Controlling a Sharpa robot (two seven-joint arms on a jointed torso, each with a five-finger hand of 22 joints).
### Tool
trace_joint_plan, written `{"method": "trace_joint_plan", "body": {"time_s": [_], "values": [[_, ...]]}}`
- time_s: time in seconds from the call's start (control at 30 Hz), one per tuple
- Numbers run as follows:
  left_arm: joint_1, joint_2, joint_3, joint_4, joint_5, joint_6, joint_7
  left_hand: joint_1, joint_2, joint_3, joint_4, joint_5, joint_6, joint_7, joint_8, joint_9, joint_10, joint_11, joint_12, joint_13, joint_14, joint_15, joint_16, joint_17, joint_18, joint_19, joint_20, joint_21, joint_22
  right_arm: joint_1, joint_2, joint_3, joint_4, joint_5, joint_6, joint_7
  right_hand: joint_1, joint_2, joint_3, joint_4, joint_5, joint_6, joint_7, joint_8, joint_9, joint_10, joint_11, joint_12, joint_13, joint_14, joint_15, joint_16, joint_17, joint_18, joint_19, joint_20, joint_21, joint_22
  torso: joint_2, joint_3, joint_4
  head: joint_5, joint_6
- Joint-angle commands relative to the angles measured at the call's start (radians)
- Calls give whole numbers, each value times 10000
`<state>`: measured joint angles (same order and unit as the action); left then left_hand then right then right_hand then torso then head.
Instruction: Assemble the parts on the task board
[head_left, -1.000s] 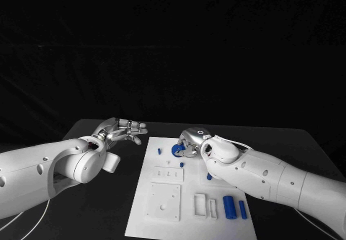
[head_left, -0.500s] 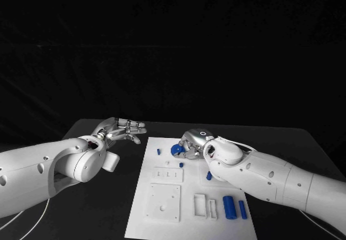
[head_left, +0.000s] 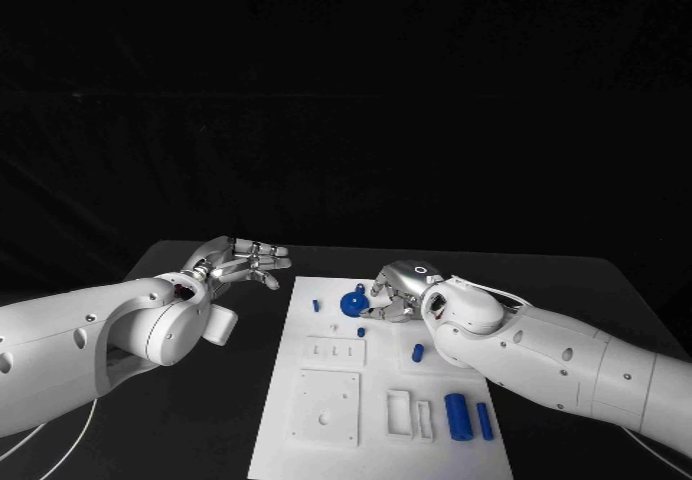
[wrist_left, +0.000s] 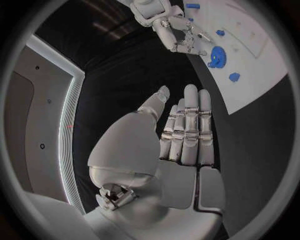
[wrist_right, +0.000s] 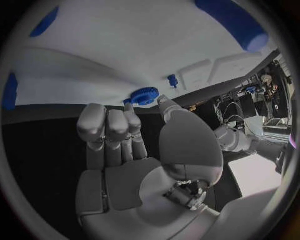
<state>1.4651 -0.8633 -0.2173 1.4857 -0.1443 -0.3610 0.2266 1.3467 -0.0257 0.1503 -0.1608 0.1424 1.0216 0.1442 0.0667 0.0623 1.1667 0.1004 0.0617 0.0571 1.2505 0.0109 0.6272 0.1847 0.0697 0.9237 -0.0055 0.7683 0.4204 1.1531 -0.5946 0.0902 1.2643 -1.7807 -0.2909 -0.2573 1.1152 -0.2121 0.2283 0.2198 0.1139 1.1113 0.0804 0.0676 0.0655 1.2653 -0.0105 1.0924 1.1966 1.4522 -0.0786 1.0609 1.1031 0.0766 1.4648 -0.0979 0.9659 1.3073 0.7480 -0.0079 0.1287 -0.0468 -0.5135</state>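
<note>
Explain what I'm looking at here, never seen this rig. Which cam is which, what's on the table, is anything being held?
It is a two-armed robot with silver many-fingered hands at a black table. The wide picture comes from its head camera, looking down; the two round ones come from fisheye cameras at its wrists, behind each hand. The white task board carries small blue parts, among them a blue gear and a blue cylinder. The left hand is beside the board, fingers spread, holding nothing. The right hand is right by the gear, fingers curled; I cannot tell whether it grips anything.

A robotics lab: black-draped table (head_left: 577, 280) with a white task board (head_left: 378, 420).
</note>
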Motion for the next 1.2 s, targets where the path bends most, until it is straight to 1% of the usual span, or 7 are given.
{"method": "trace_joint_plan", "body": {"time_s": [0.03, 0.13, 0.33, 0.53, 0.7, 0.9, 1.2], "values": [[19, -9, 6, -11, -29, -22, 65, 50, -10, -43, 2, 44, -45, -11, -11, 6, -73, -10, -22, 16, -58, 37, -69, -12, 34, -70, 25, 26, -10, -4, -194, 72, 196, 29, -519, -162, 106, 13, 241, -65, -87, 116, -13, -46, -12, 77, -4, 81, 21, 6, 10, 50, 7, 86, 526, 16, 97, 1232, -11, -7, -12, -16, 6], [19, -23, 6, -35, -29, -26, 89, 67, -12, -51, -11, 46, -41, -12, -9, 7, -68, -12, -20, 17, -54, 36, -74, -17, 35, -60, 24, 24, -37, -4, -462, 244, 382, 161, -808, -125, 90, -38, 554, -284, -205, 136, -13, -47, -12, 86, -9, 78, 16, 6, 7, 54, -8, 83, 524, 14, 135, 1236, -1, -12, -39, -6, 49], [18, -38, -1, -102, -28, 9, 183, 64, 3, -40, -12, 44, -28, -21, -6, 8, 50, -42, -15, 16, -67, 27, -81, -20, 27, -78, 22, 21, -45, -5, -1135, 829, 619, 1153, -1037, 766, 780, 38, 631, -1035, -323, 118, 21, -50, -14, 79, 8, 77, 12, -11, 19, -3, -74, 89, 475, 30, 26, 1212, -4, 42, -164, 52, 145], [15, -59, -14, -140, -25, 57, 314, 42, 32, 22, -21, 50, 6, -55, -4, 8, 445, -149, -10, 17, -89, -7, -103, -25, -13, -126, -4, 5, -57, -5, -1891, 1247, 582, 2979, -524, 2227, 1882, 256, 370, -2188, 458, 81, 97, -55, -20, 17, 52, 59, 6, -25, 46, -1, -34, 62, 418, 51, -8, 1210, 2, 110, -293, 46, 255], [13, -67, -22, -138, -25, 110, 389, 26, 46, 76, -36, 52, 34, -80, -7, 8, 738, -231, -18, 17, -87, -41, -96, -16, -53, -131, -41, 16, -54, -7, -2292, 1367, 225, 3870, 27, 3016, 2083, 515, -1, -2878, 1046, 47, 122, -58, -24, -39, 64, 22, -20, -40, 59, -32, 6, 54, 377, 62, 2, 1212, 27, 213, -405, 84, 263], [8, -54, -30, -132, -25, 197, 421, 18, 54, 117, -54, 56, 39, -88, -11, 7, 864, -268, -17, 20, -89, -57, -92, -7, -80, -138, -65, 28, -49, -29, -2528, 1406, -302, 4334, 553, 3453, 2135, 595, 123, -3289, 1667, 56, 148, -61, -27, -106, 75, -35, -62, -57, 67, -135, -39, 41, 333, 65, -59, 1198, 30, 295, -450, 55, 223], [4, -49, -34, -145, -25, 274, 427, -27, 9, 128, -65, 49, 4, -53, -10, 7, 438, -146, -25, 16, -93, -12, -108, -8, -68, -142, -45, 28, -55, -306, -2559, 1415, -633, 4252, 887, 3524, 1958, 631, 85, -3573, 1679, -136, 194, -58, -28, -159, 101, -83, -113, -70, 88, -206, -45, 59, 308, 78, -108, 1183, 39, 275, -441, -29, 160]]}}
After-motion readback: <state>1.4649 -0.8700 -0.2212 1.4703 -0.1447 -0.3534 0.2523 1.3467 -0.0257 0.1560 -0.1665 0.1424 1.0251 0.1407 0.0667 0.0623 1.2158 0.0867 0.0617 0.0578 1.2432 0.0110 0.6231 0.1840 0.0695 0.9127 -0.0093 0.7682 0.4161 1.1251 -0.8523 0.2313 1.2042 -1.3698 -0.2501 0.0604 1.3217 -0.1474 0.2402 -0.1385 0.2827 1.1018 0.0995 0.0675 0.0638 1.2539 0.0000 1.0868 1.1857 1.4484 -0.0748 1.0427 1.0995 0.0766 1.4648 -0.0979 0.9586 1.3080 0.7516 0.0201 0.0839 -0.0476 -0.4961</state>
